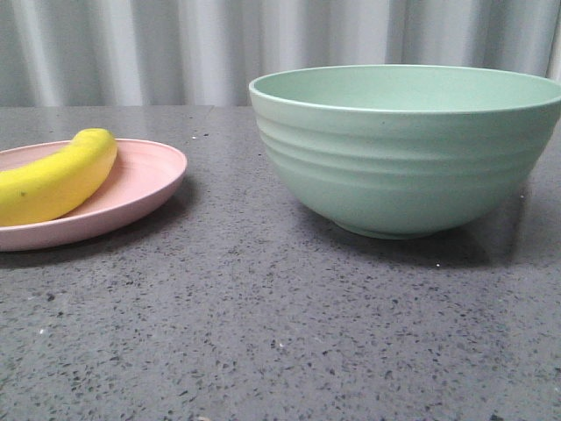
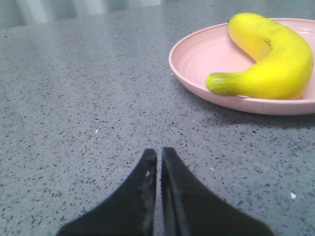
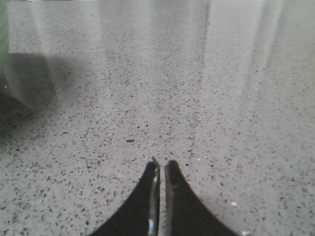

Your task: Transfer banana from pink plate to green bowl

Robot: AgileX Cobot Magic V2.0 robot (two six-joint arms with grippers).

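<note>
The yellow banana (image 1: 54, 178) lies on the pink plate (image 1: 149, 171) at the left of the front view. The mint-green ribbed bowl (image 1: 408, 149) stands empty at the right. No gripper shows in the front view. In the left wrist view the banana (image 2: 275, 61) lies on the pink plate (image 2: 197, 61), its greenish stem end toward my left gripper (image 2: 159, 153), which is shut and empty over the bare table, short of the plate. My right gripper (image 3: 161, 165) is shut and empty over bare table; the bowl's edge (image 3: 3, 29) shows at the frame's side.
The table (image 1: 263, 333) is dark grey speckled stone. A pale corrugated wall (image 1: 131, 44) runs behind it. A gap of table separates plate and bowl.
</note>
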